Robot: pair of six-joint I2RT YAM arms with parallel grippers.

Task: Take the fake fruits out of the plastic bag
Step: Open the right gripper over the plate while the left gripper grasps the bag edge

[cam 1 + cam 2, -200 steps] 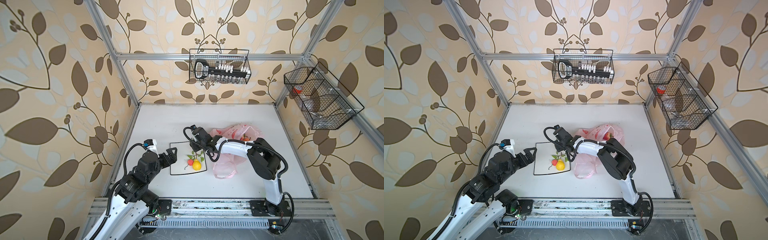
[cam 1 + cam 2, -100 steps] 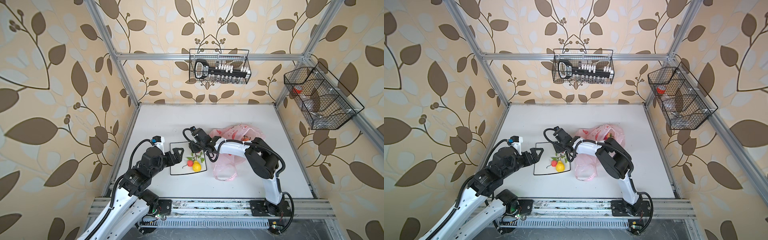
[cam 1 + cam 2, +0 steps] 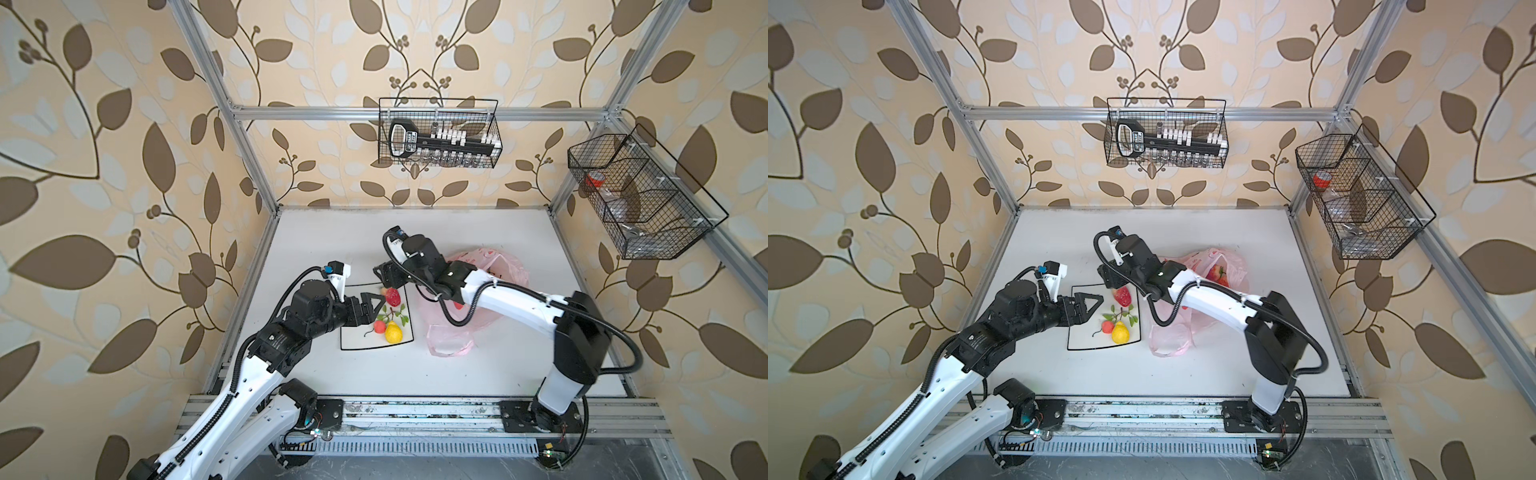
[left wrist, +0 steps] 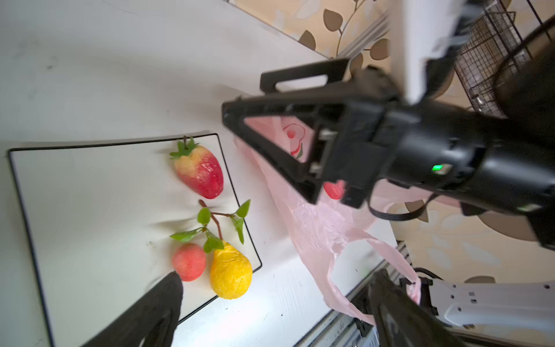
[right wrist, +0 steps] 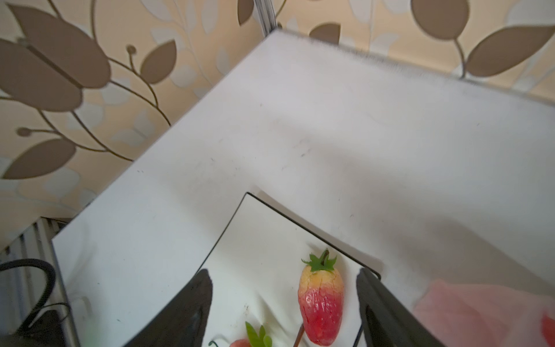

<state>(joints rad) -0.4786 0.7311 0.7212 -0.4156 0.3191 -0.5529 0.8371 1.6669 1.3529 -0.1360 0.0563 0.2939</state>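
Now: right gripper (image 5: 283, 278) hangs spread over the plate's (image 4: 90, 195) bag-side edge, gripping nothing. The strawberry (image 5: 320, 303) lies flat on the plate well below its fingers, long axis along them. The left gripper (image 3: 1090, 305) is wide apart and empty over the plate's opposite side. The plastic bag (image 3: 498, 266) sits just beside the plate; the red fruit (image 4: 333, 190) inside looks nearer the right arm.

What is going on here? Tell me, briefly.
The job is emptying the pink plastic bag onto a square plate. A strawberry lies on the plate well below the fingers of the right tool, which is open and not gripping it. A peach and a yellow pear sit nearer the plate's front edge. The left tool hovers open at the plate's left side, holding nothing. The bag lies crumpled to the plate's right.
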